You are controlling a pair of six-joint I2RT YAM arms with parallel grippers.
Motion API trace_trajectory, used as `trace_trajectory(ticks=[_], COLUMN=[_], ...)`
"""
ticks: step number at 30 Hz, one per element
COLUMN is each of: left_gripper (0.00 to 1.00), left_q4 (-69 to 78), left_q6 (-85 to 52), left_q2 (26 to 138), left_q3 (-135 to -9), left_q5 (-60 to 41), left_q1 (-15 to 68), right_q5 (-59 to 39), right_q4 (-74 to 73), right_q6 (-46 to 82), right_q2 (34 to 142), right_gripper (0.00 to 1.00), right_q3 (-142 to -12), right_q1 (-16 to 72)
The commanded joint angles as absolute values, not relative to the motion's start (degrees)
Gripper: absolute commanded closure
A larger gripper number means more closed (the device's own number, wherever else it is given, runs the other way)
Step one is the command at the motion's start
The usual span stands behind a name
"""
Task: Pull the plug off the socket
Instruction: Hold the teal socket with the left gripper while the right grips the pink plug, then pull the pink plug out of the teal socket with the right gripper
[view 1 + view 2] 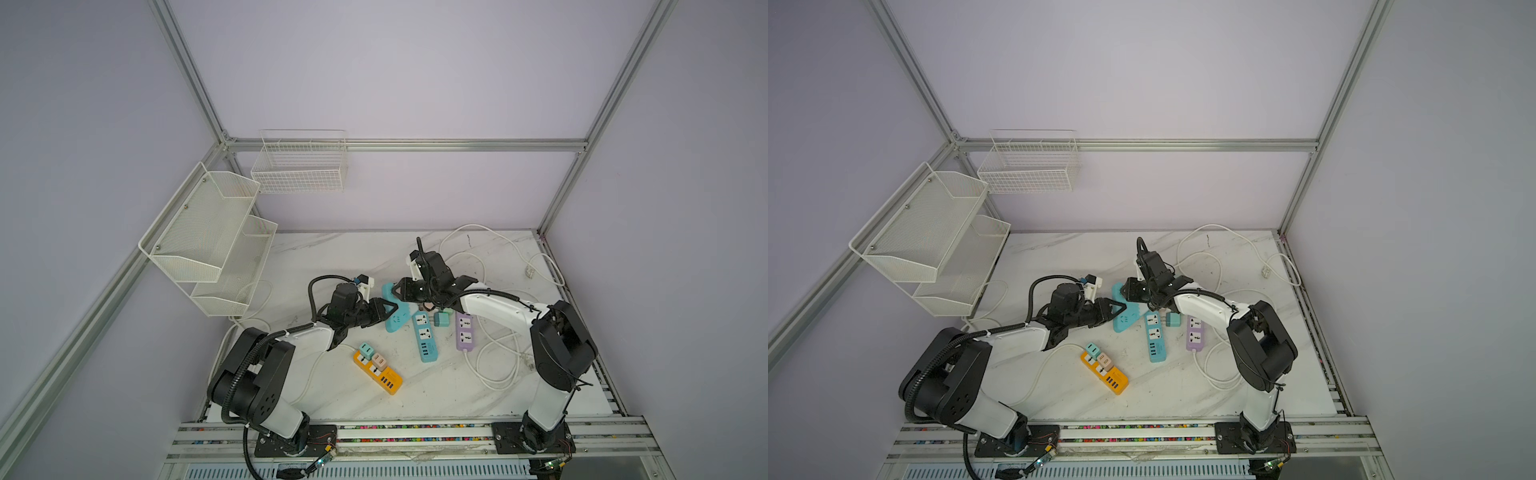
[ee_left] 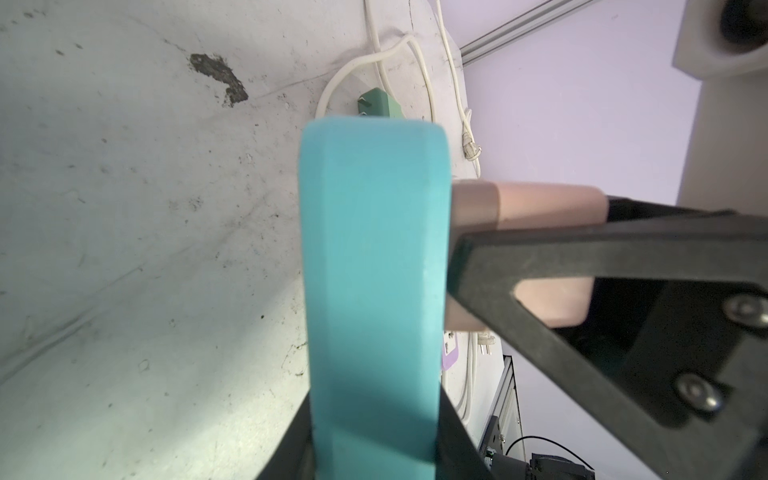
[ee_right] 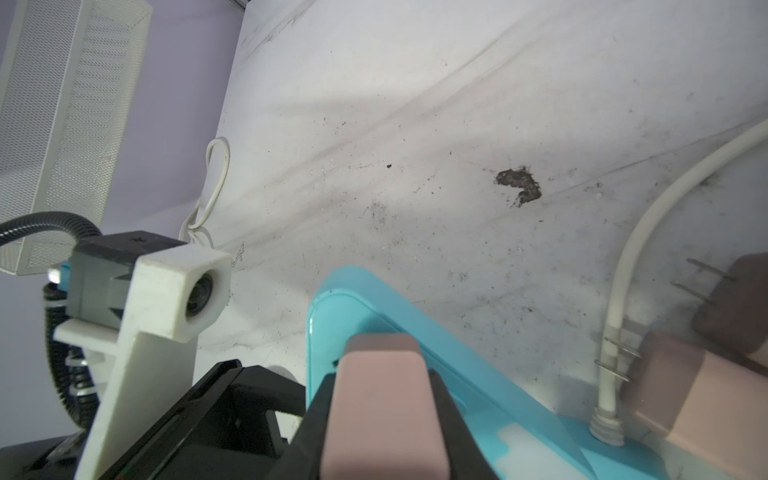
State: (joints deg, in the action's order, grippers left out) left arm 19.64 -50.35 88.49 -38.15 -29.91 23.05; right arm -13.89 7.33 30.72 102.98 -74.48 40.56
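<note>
The turquoise socket strip (image 2: 374,270) is lifted on edge, and my left gripper (image 2: 374,449) is shut on its broad faces. A pink plug (image 3: 382,395) sits flush against the strip's face (image 3: 478,395), no prongs showing. My right gripper (image 3: 382,436) is shut on this plug, one black finger on each side. In the left wrist view the plug (image 2: 540,208) sticks out sideways from the strip. In both top views the two grippers (image 1: 388,309) (image 1: 400,291) meet over the strip (image 1: 394,322) at mid-table, and the plug is hidden there.
Near the strip lie a blue strip (image 1: 424,336), a purple strip (image 1: 464,331), a loose green plug (image 1: 441,319) and an orange strip (image 1: 377,372) carrying two plugs. Loose pink plugs (image 3: 685,395) and white cords (image 3: 623,291) lie beside it. Wire baskets (image 1: 208,232) hang on the left wall.
</note>
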Motion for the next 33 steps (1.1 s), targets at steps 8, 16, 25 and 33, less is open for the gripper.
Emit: trace_trajectory(ticks=[8, 16, 25, 33], left_gripper=[1.0, 1.0, 1.0, 1.0], left_q4=[16.95, 16.13, 15.57, 16.52], left_q6=[-51.92, -51.44, -51.86, -51.71], left_q2=[88.69, 88.32, 87.75, 87.65], left_q3=[-42.11, -41.63, -41.42, -41.12], left_q5=[-23.05, -22.61, -22.78, -23.62], left_q1=[21.03, 20.56, 19.47, 18.8], right_q5=[-10.33, -5.99, -13.93, -9.18], right_q4=[13.37, 12.82, 10.22, 9.41], right_q6=[26.39, 26.91, 28.1, 28.75], right_q2=[102.74, 100.65, 100.75, 98.25], right_gripper=[0.83, 0.82, 0.82, 0.82], right_q3=[-79.59, -79.61, -78.02, -77.25], right_q1=[43.06, 44.74, 41.57, 41.97])
